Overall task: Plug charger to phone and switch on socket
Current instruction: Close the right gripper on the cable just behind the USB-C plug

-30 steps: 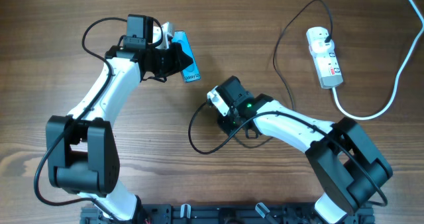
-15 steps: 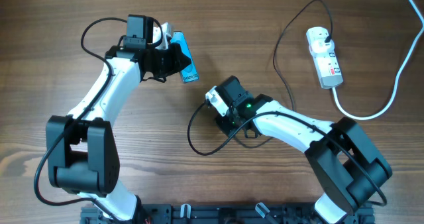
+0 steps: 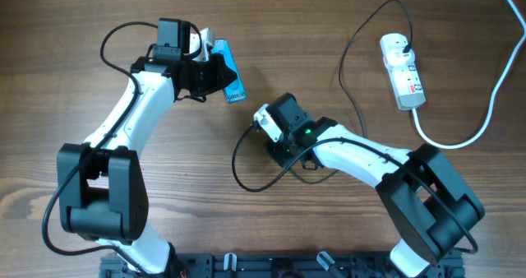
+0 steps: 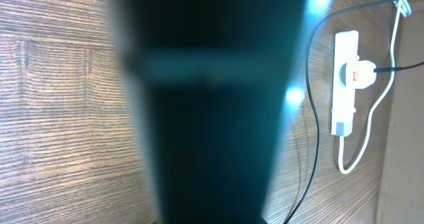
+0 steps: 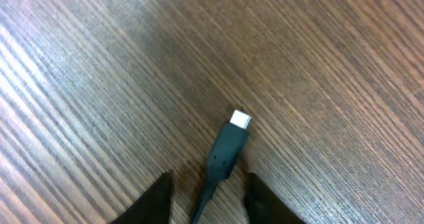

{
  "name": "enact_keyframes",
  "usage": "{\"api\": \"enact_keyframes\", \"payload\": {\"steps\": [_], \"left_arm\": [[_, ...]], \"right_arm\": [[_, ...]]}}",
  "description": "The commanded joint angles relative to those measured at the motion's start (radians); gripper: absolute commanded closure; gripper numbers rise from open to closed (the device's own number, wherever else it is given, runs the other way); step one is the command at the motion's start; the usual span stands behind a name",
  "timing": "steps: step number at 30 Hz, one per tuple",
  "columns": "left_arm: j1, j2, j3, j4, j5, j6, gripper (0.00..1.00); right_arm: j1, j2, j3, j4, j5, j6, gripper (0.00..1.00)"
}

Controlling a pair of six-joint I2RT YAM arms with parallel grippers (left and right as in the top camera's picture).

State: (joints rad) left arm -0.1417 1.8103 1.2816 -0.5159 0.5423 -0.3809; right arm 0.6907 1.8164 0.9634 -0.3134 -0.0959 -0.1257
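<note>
My left gripper (image 3: 215,72) is shut on the phone (image 3: 231,71), a teal-screened smartphone held tilted above the table at the back left. It fills the left wrist view (image 4: 212,105) as a dark teal blur. The charger is a thin black cable (image 3: 349,64) with its white adapter (image 3: 393,44) plugged into the socket (image 3: 402,72), a white power strip at the back right that also shows in the left wrist view (image 4: 344,78). The plug tip (image 5: 228,144) lies on the wood between the open fingers of my right gripper (image 5: 211,197), untouched. In the overhead view that gripper (image 3: 267,130) is mid-table.
The strip's thick white cord (image 3: 485,105) curls off to the right edge. The black cable makes a loop (image 3: 242,175) on the wood in front of my right gripper. The arm bases stand at the table's front edge.
My right gripper has shifted slightly left and back over the plug tip. The left arm and the phone have held still.
</note>
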Motion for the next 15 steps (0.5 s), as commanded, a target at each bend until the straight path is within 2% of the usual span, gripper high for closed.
{"api": "enact_keyframes", "payload": {"steps": [1,8,11,12,13,15], "left_arm": [[0.002,0.006,-0.003,0.007,-0.002,-0.009,0.96],[0.002,0.006,-0.003,0.005,-0.002,-0.010,0.96],[0.002,0.006,-0.003,0.020,-0.002,-0.009,0.96],[0.002,0.006,-0.003,0.027,-0.002,-0.008,0.96],[0.002,0.006,-0.003,0.031,-0.002,-0.008,0.96],[0.002,0.006,-0.003,0.025,-0.001,-0.009,0.96]], "right_arm": [[-0.001,0.028,-0.010,0.007,0.021,-0.005,0.77],[-0.001,0.028,-0.010,0.002,0.021,-0.002,0.83],[-0.001,0.025,0.010,-0.016,0.018,-0.002,0.96],[-0.001,0.020,0.031,-0.045,0.004,-0.001,0.96],[-0.001,0.016,0.053,-0.072,-0.009,0.019,0.96],[-0.001,-0.018,0.114,-0.166,-0.043,0.148,0.96]]}}
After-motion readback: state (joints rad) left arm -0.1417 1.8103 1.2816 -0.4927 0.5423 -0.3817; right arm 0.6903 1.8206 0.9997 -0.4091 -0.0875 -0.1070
